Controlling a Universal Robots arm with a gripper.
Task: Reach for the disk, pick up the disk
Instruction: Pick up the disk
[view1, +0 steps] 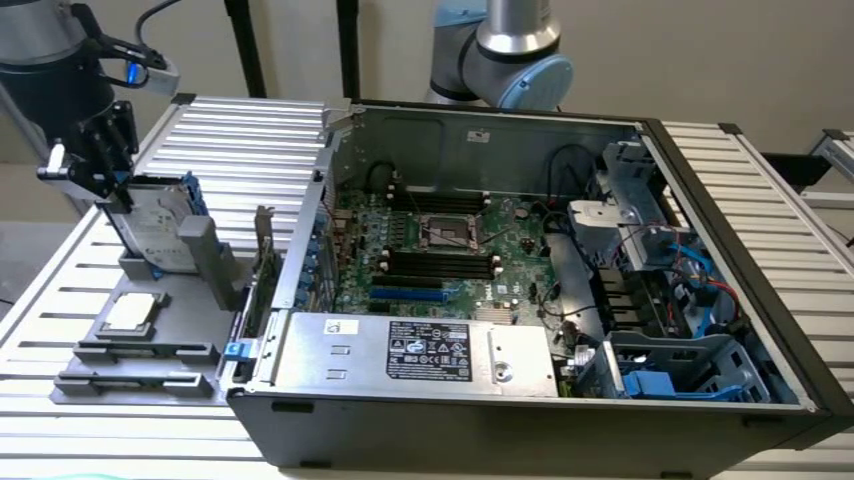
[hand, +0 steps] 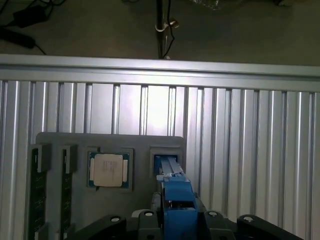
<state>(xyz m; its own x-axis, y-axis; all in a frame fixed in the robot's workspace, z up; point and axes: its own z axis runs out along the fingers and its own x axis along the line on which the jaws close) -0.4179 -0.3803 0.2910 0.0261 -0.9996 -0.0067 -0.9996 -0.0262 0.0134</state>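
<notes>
The disk (view1: 158, 225), a silver-grey drive with a white label and blue rails, stands on edge in a slot of the grey fixture (view1: 134, 352) on the exterior view's left. My gripper (view1: 115, 188) sits at the disk's upper end, right against it. In the wrist view the disk (hand: 172, 192) shows edge-on as a blue rail running down into the fixture slot, with my gripper (hand: 177, 222) straddling it. The disk's lower end still rests in the slot.
A small square silver chip (hand: 108, 170) lies in its pocket on the fixture plate (hand: 145, 142), beside two memory sticks (hand: 37, 187). An open computer case (view1: 534, 260) stands on the exterior view's right, close to the fixture. Both rest on a slatted aluminium table (view1: 240, 130).
</notes>
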